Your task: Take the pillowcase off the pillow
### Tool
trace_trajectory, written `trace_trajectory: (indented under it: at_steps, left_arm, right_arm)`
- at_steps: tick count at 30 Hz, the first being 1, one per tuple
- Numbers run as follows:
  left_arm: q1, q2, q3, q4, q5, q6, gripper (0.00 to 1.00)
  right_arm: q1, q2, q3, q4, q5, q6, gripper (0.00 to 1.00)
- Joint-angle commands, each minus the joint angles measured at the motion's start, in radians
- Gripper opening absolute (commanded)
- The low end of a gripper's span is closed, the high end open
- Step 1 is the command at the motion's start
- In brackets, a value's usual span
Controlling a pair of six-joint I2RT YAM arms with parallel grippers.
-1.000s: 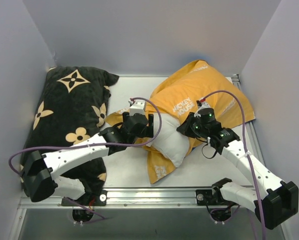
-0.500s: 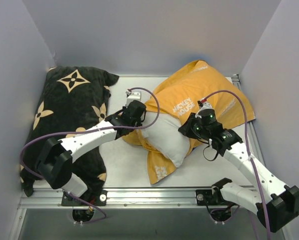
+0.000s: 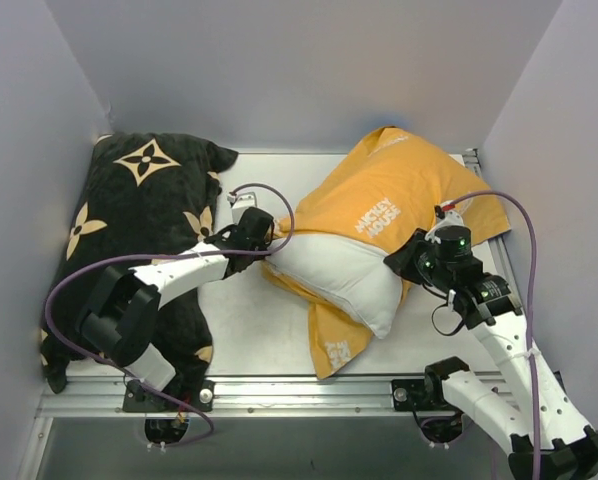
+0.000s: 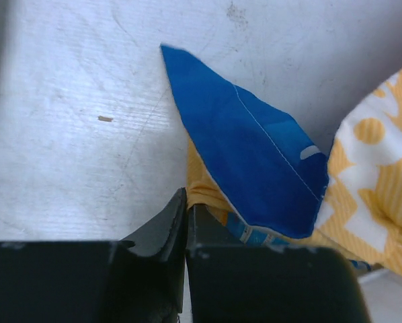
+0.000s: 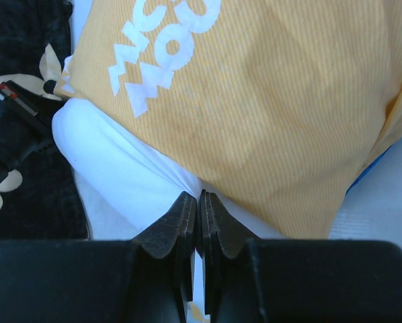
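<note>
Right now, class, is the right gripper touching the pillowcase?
Touching. The right wrist view shows the right gripper, jaws shut, pressed into the orange pillowcase edge where it meets the white pillow; the fabric puckers there.

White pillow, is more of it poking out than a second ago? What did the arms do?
Yes, more of the pillow shows. The left arm's fingers slid left and snapped shut beside the pillowcase edge. The right arm's fingers pulled right, still pinching the white pillow. The black cushion stayed put.
</note>
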State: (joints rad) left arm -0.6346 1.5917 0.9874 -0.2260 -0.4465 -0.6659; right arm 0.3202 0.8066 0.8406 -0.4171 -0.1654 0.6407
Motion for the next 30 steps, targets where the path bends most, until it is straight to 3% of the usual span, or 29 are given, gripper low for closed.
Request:
trace_trajectory:
  at_steps: [1,6,10,16,19,22,23,24,28,30]
  left_arm:
    - [0.064,0.063,-0.047,0.045,-0.031,-0.023,0.01]
    - [0.145,0.112,-0.041,0.120,0.087,-0.037,0.01]
    - [0.202,0.119,-0.055,0.263,0.202,-0.011,0.01]
    - [0.207,0.235,0.137,0.264,0.325,0.051,0.10]
    - [0.207,0.341,0.308,0.174,0.357,0.042,0.15]
    - [0.207,0.441,0.473,0.103,0.414,0.035,0.20]
    - [0.207,0.456,0.502,0.090,0.436,0.034,0.25]
    - [0.207,0.461,0.543,0.090,0.471,0.031,0.40]
    - [0.219,0.416,0.624,0.062,0.485,0.057,0.76]
    - [0.230,0.390,0.666,0.011,0.486,0.066,0.83]
  right_arm:
    - [-0.032,-0.032,0.080,-0.051,0.052,-0.030,0.00]
    - [-0.059,-0.063,0.181,-0.119,0.078,-0.064,0.00]
    - [-0.125,-0.066,0.267,-0.157,-0.017,-0.079,0.00]
    - [-0.133,-0.050,0.304,-0.158,-0.194,-0.062,0.00]
    - [-0.115,-0.055,0.299,-0.089,-0.287,-0.026,0.00]
    - [0.023,-0.009,0.328,-0.054,-0.300,-0.030,0.00]
    - [0.073,0.009,0.334,-0.055,-0.217,-0.036,0.00]
    - [0.167,0.041,0.336,-0.055,-0.177,-0.047,0.00]
    - [0.220,0.117,0.282,0.018,-0.144,-0.020,0.00]
    - [0.220,0.158,0.235,0.090,-0.149,-0.007,0.00]
